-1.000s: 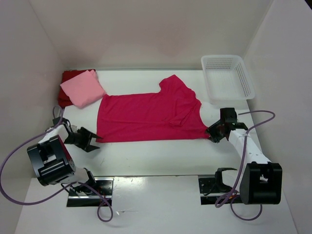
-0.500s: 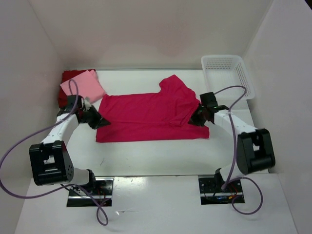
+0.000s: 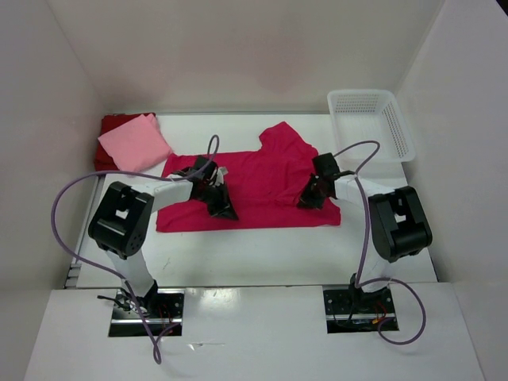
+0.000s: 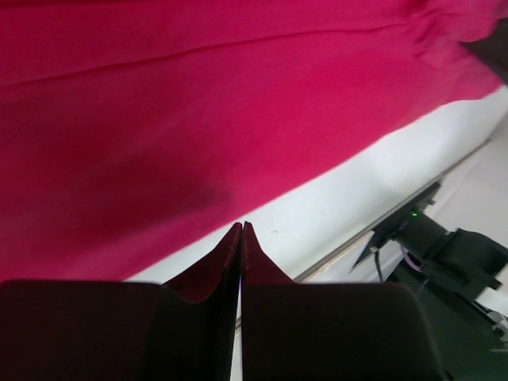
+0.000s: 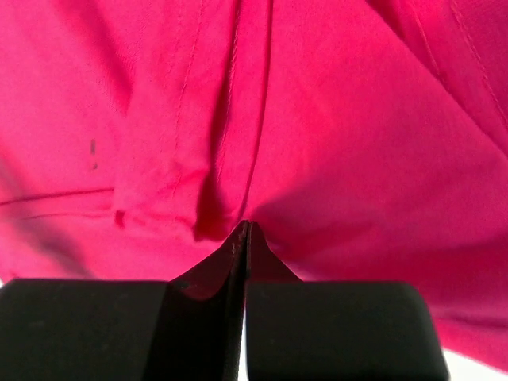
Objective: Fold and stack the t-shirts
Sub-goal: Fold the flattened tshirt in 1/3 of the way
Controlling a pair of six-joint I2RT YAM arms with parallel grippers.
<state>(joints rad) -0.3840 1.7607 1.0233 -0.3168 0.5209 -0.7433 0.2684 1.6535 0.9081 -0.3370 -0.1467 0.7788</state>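
The crimson t-shirt (image 3: 262, 186) lies spread across the middle of the table, its sleeve pointing to the back. My left gripper (image 3: 223, 211) is shut over the shirt's near left part. In the left wrist view its tips (image 4: 241, 227) meet just past the shirt's near hem (image 4: 198, 103), over white table, with no cloth seen between them. My right gripper (image 3: 308, 200) is shut at the shirt's right side. In the right wrist view its tips (image 5: 243, 225) pinch a puckered crease of the shirt (image 5: 357, 119). A folded light pink t-shirt (image 3: 135, 143) rests on the dark red one (image 3: 103, 163) at the back left.
A white lattice basket (image 3: 361, 95) stands at the back right corner. White walls close the table in on three sides. Bare table (image 3: 254, 254) runs between the shirt's near hem and the arm bases. The right arm's base (image 4: 444, 246) shows in the left wrist view.
Both grippers went from open beside the shirt to shut. The left arm swung from the shirt's left edge rightward over the cloth. The right gripper moved inward a little from the right hem.
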